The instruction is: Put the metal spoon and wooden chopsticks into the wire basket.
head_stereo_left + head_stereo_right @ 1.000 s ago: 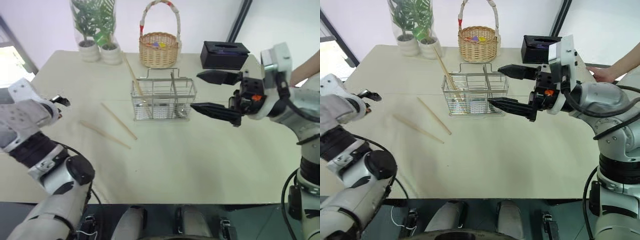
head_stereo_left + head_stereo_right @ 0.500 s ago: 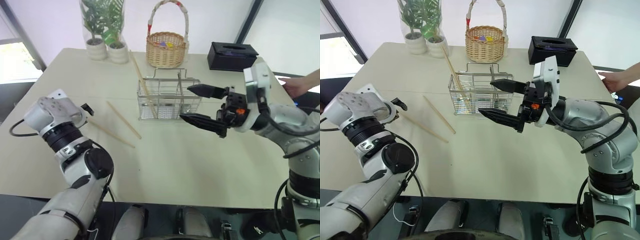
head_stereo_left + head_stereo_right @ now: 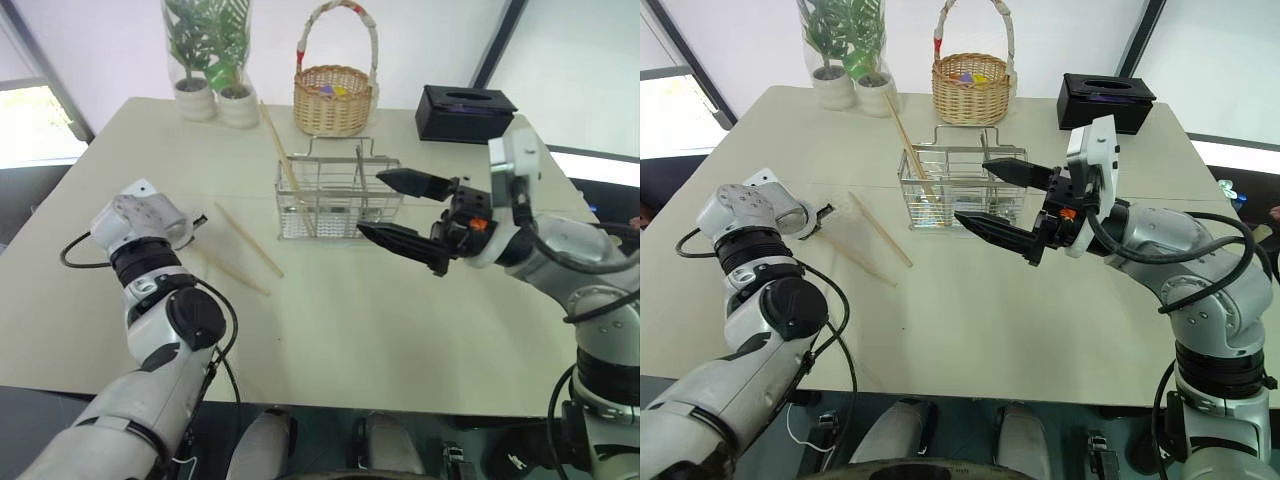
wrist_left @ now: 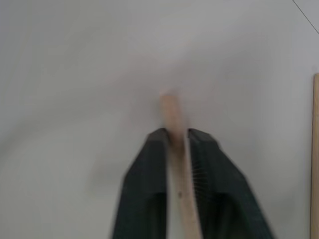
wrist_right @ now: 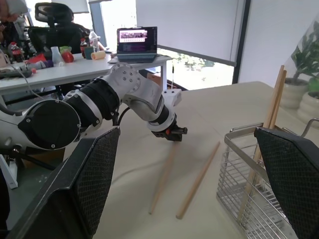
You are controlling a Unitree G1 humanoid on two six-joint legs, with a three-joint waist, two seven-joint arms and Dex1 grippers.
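Note:
The wire basket (image 3: 335, 196) stands mid-table, with two wooden chopsticks (image 3: 281, 160) leaning in its left end. A slim dark handle (image 3: 360, 165), seemingly the metal spoon, stands upright in its middle. Two more chopsticks lie on the table to its left. My left gripper (image 3: 195, 222) is down at the table, shut on the far end of the nearer chopstick (image 4: 173, 134). The other loose chopstick (image 3: 249, 240) lies free beside it. My right gripper (image 3: 370, 203) hovers open just in front of the basket's right end, holding nothing.
A round wicker basket (image 3: 335, 96) with a hoop handle, a black tissue box (image 3: 467, 111) and two potted plants (image 3: 206, 60) line the table's far edge. Bare tabletop (image 3: 330, 320) spreads toward me.
My left gripper has come down and rightward to the table and shut on the end of a chopstick. The right gripper has stayed open in place. The head views shifted early on.

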